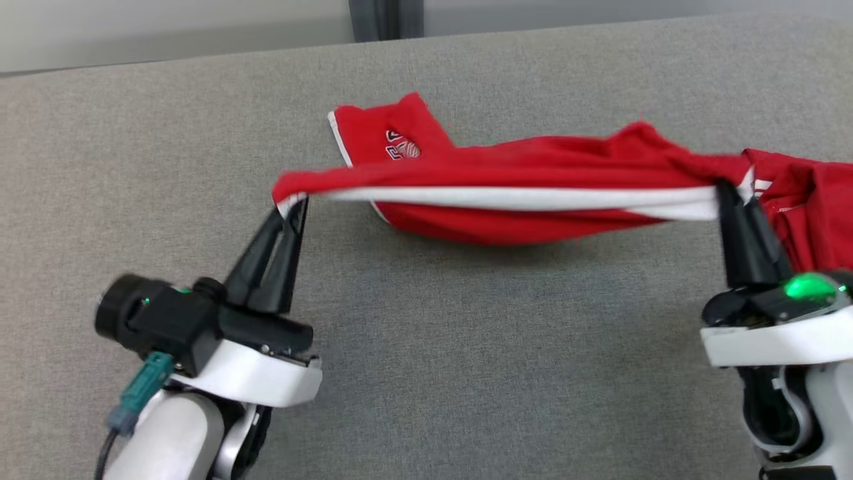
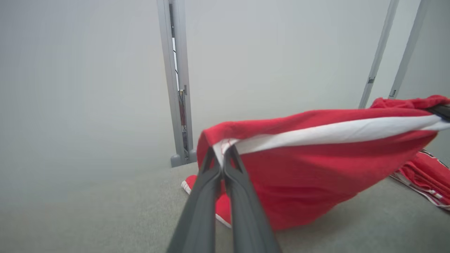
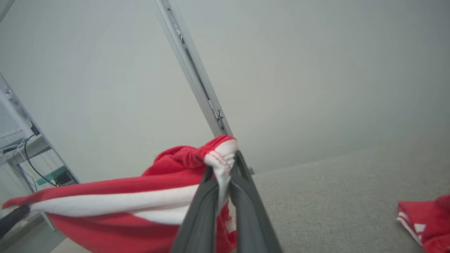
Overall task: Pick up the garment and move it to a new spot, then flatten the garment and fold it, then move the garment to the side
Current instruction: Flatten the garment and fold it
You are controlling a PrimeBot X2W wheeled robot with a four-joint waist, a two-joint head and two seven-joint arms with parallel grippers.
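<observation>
Done: the red garment (image 1: 533, 167) is picked up. Its white band hangs tight between the two grippers, above the grey table (image 1: 466, 373).
Where it is: in the head view it runs across the middle of the table from 9 o'clock to 3 o'clock. One end, with a small badge on it, lies on the table toward 12 o'clock.
Left to do: I think this is the lifting or moving part. The flattening, the folding and the move to the side look not yet done.
Left arm: it comes in from 7 o'clock, with its fingers pointing toward 1 o'clock. The left gripper (image 1: 293, 205) has its jaws pinched tight on the garment's left corner.
Right arm: it comes in from 5 o'clock, with its fingers pointing toward 11 o'clock. The right gripper (image 1: 732, 193) has its jaws closed on the bunched right end of the band.
Far right: more red cloth (image 1: 813, 207) sits at 3 o'clock, behind the right gripper — I cannot tell if it is the same garment or another one.
</observation>
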